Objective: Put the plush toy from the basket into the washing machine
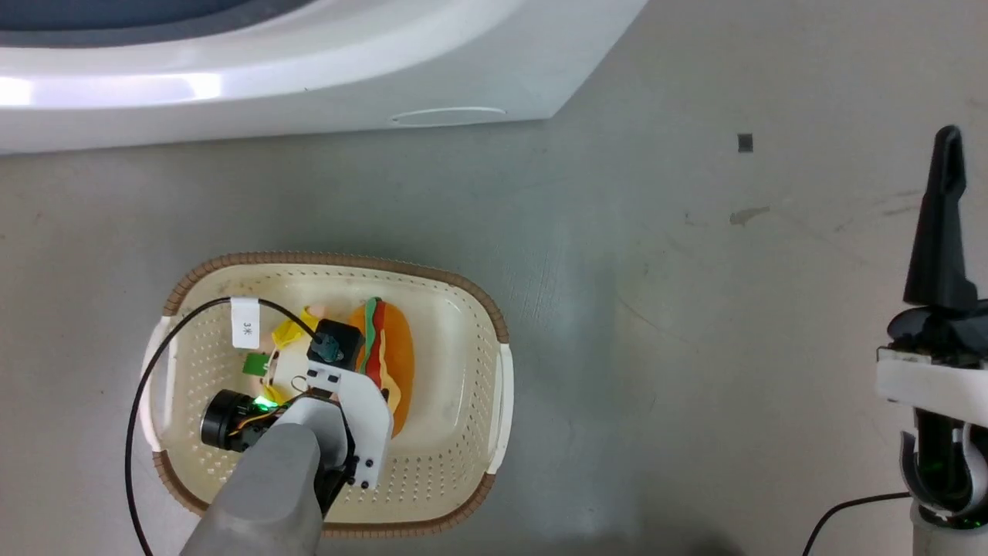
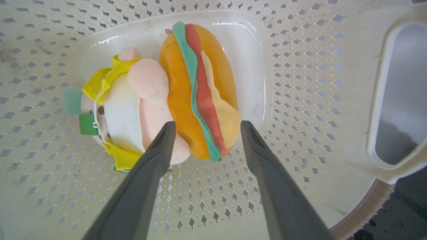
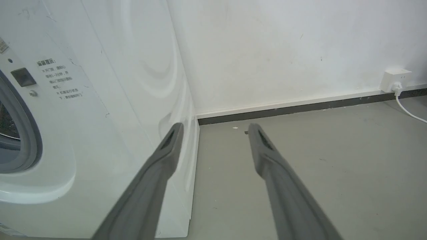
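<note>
The left gripper [image 2: 206,128] hangs inside the basket [image 2: 300,66], fingers spread; the plush toy [image 2: 196,90] lies ahead between their tips, perhaps touching. The right gripper [image 3: 215,128], likewise spread, has the washing machine [image 3: 100,100] at its left.

Grey floor [image 1: 656,363] under basket [image 1: 340,260], washing machine [image 1: 309,85], perhaps a stain [image 1: 749,215]

Grey forearm [image 1: 262,494], white bracket [image 1: 367,413], black cable [image 1: 131,455], dark fingers [image 2: 140,186].
</note>
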You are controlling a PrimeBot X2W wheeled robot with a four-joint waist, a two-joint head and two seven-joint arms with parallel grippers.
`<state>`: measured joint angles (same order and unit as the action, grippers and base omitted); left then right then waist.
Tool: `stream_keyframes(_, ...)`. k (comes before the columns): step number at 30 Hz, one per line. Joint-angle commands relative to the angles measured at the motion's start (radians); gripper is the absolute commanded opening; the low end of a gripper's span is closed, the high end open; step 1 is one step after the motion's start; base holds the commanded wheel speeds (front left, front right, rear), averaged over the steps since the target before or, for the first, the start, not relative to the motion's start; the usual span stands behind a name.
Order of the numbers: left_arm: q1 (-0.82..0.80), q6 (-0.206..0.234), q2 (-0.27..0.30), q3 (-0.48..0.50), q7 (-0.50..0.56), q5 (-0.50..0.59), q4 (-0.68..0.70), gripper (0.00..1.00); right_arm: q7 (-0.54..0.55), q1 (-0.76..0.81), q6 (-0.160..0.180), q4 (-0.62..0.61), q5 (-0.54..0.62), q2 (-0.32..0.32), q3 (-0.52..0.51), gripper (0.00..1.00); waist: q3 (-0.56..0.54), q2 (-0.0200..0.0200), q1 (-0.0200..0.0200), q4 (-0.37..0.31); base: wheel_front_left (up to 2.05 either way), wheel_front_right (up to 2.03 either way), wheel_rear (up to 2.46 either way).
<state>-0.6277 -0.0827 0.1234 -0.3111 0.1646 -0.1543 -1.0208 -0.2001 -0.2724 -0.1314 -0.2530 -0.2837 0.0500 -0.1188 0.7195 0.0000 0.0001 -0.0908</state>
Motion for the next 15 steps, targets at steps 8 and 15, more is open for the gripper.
stream_keyframes(8, -0.087, -0.008, 0.019, -0.043, 0.008, -0.016, -0.096, 1.00, -0.027, -0.046, 0.001, -0.032, -0.033, 0.000, -0.017, 1.00, 0.079, 0.0000, -0.0001, -0.016, 0.00, 0.00, 0.00)
stream_keyframes(15, -0.142, -0.011, 0.027, -0.076, 0.015, -0.030, -0.168, 1.00, -0.041, -0.069, 0.001, -0.050, -0.051, 0.000, -0.029, 1.00, 0.138, 0.0000, -0.0001, -0.022, 0.00, 0.00, 0.00)
